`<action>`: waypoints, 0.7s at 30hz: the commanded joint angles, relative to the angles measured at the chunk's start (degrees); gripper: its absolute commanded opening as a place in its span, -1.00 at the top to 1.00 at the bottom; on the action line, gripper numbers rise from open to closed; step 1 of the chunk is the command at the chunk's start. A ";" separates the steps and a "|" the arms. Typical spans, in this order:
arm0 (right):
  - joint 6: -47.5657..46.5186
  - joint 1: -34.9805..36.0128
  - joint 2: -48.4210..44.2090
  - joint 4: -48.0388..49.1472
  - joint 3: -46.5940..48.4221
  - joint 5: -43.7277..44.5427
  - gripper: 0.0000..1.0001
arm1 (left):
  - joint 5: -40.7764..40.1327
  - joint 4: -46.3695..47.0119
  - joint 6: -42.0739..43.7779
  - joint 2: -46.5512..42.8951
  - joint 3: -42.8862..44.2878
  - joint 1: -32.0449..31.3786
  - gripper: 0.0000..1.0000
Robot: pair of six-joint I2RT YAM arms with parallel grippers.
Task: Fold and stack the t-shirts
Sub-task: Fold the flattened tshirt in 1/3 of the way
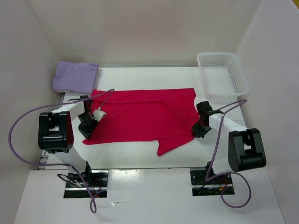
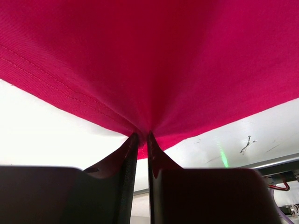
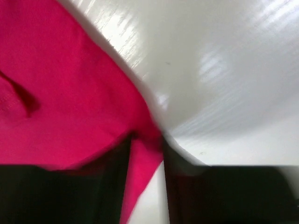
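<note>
A pinkish-red t-shirt [image 1: 140, 116] lies spread flat across the middle of the table. My left gripper [image 1: 88, 132] is shut on its left hem; in the left wrist view [image 2: 143, 136] the cloth [image 2: 154, 60] bunches into the closed tips. My right gripper [image 1: 196, 132] is at the shirt's right edge. The right wrist view is blurred and shows the gripper [image 3: 147, 140] with a corner of the cloth [image 3: 70, 93] pinched between the fingers. A folded lavender t-shirt [image 1: 74, 76] lies at the back left. No other shirts are in view.
A white plastic mesh basket [image 1: 233, 81] stands at the back right, just beyond the right arm. White walls close in the table on three sides. Purple cables loop beside both arm bases.
</note>
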 commanded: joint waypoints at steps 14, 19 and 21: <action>-15.50 5.10 23.92 -2.34 33.12 -9.39 0.48 | 2.16 -1.79 -0.31 2.54 10.72 0.19 0.59; -19.19 8.78 31.86 -1.11 44.47 -17.05 0.00 | 1.55 -1.79 -0.31 3.08 10.72 0.19 0.59; -20.95 10.37 28.54 0.82 45.09 -17.58 -0.09 | 1.55 -1.79 0.21 2.55 10.72 0.19 0.59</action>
